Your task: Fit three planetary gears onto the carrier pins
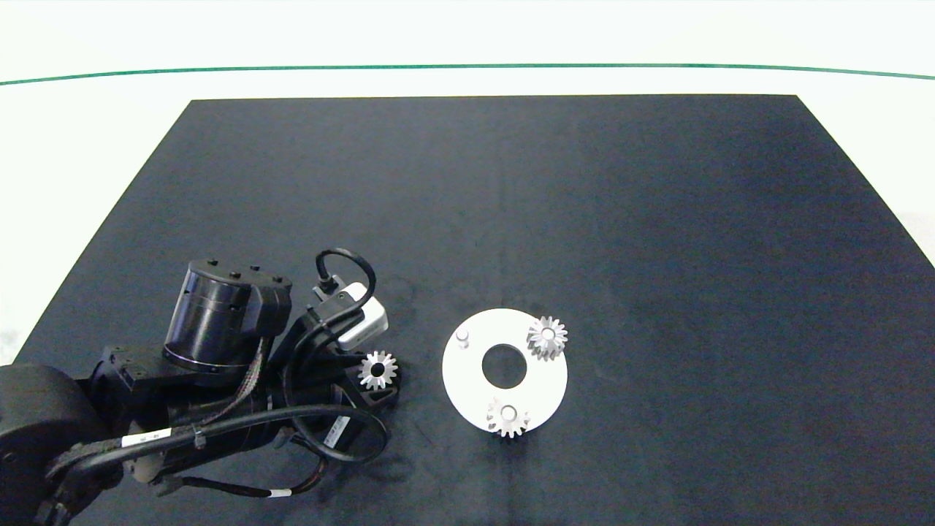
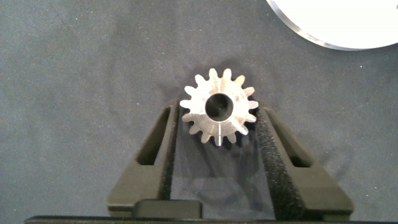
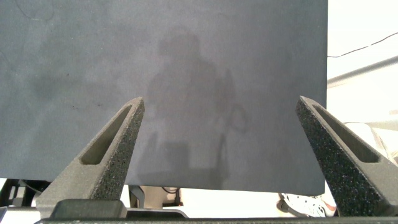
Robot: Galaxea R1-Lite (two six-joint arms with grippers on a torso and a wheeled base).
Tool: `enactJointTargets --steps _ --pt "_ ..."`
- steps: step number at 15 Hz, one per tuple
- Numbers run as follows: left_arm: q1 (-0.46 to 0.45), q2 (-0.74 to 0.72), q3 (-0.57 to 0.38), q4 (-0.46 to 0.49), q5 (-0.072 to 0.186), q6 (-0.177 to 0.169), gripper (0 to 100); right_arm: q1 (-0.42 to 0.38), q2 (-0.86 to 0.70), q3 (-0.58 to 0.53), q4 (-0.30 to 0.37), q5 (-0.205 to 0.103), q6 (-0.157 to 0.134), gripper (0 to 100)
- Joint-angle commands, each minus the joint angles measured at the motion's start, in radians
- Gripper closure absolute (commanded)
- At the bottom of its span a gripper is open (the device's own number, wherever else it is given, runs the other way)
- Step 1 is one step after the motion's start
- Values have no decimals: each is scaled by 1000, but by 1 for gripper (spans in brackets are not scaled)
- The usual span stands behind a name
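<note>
Two of the three planetary gears already sit on carrier pins of the white disc (image 1: 467, 380): one on the far right pin (image 1: 547, 337), one on the near pin (image 1: 508, 416). The third pin (image 1: 462, 336) stands bare. The last gear (image 2: 219, 107) is pinched between the narrowed fingers of the left tool (image 2: 219, 127), just beside the disc over the dark worktop (image 1: 657, 219). The right tool (image 3: 221, 134) hangs wide and empty, out of the head view.

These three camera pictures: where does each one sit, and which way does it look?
Head view: above, looking down at the mat; left arm shows.
Left wrist view: on that arm, facing down; left tool clasps the third gear.
Right wrist view: high over the mat; open right tool.
Shared: gear and white disc appear in the head and left wrist views.
</note>
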State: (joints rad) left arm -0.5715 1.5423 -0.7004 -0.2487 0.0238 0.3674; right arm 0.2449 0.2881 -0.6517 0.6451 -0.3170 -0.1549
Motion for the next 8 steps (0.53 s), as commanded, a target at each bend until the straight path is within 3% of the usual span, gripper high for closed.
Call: enactJointTargets --steps 1,8 --pt "-2 -1 1 -1 1 2 60 -1 3 1 4 -2 -2 0" --pt "1 -1 -2 -3 -4 1 75 1 5 0 2 -2 -2 0"
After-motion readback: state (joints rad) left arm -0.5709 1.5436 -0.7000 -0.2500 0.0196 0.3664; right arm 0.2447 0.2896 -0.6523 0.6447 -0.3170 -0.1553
